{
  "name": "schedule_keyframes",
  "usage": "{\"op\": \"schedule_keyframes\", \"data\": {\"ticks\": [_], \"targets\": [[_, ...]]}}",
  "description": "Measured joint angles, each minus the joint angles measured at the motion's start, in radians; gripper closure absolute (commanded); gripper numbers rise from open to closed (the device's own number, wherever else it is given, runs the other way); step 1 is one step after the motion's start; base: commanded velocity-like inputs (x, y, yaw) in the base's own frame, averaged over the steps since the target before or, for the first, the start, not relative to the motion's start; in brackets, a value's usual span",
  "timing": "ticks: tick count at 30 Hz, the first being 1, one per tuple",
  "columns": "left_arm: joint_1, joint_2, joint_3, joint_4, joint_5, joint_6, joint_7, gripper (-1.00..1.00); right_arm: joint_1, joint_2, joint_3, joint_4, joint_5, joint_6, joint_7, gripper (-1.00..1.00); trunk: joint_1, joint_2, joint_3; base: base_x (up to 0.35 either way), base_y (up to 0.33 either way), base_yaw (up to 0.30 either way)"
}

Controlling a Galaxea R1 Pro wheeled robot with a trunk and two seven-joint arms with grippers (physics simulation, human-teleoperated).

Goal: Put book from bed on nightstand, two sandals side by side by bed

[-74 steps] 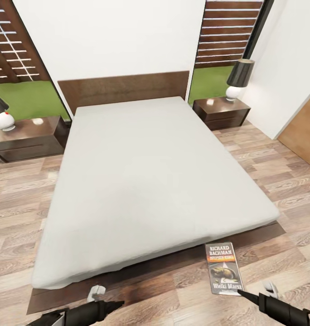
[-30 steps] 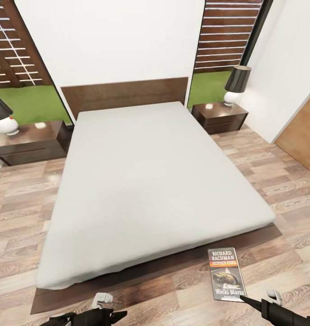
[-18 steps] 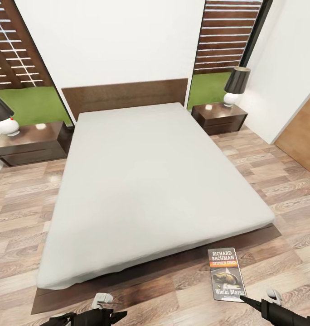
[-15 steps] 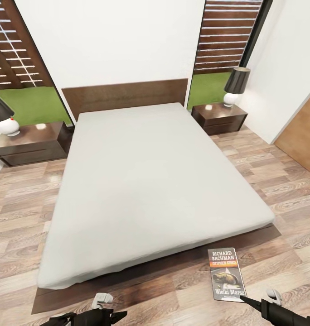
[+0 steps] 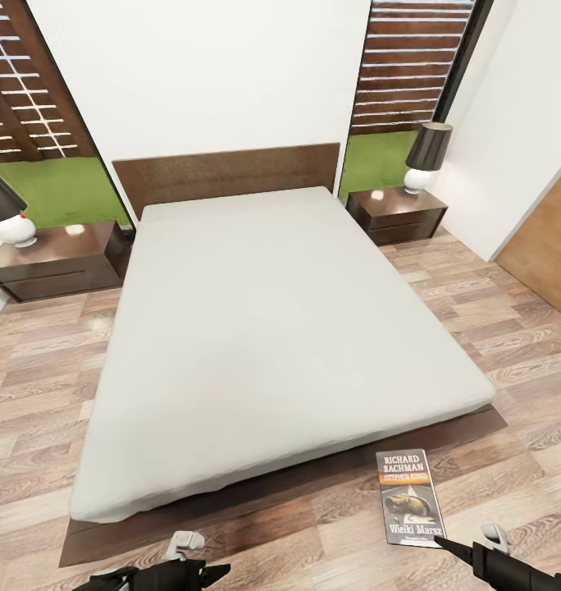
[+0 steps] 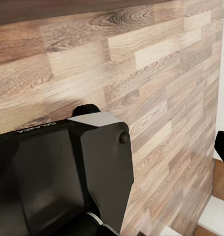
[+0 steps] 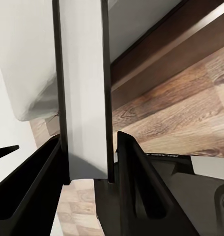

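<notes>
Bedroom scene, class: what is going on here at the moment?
A two-armed robot stands at the foot of the bed. Its right gripper holds the book by its lower edge, out in front over the wood floor; in the wrist view the fingers sit on either side of the book's pages. The left gripper hangs low, holding nothing. The mattress is bare, and both nightstands carry a lamp.

The book (image 5: 410, 497) cover reads "RICHARD BACHMAN" and "Wielki Marsz"; orange strip's lettering illegible.

nightstands (image 5: 57, 261) flank bed (image 5: 272, 328).
</notes>
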Motion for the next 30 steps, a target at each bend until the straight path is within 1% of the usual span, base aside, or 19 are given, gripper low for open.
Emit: {"op": "schedule_keyframes", "data": {"ticks": [12,30], "targets": [[0.000,0.000,0.000,0.000,0.000,0.000,0.000,-1.00,0.000,0.000,0.000,0.000,0.001,0.000,0.000,1.00,0.000,0.000,0.001,0.000,0.000,0.000],[0.000,0.000,0.000,0.000,0.001,0.000,0.000,-1.00,0.000,0.000,0.000,0.000,0.001,-0.001,0.001,1.00,0.000,0.000,0.028,0.000,0.000,0.000]]}}
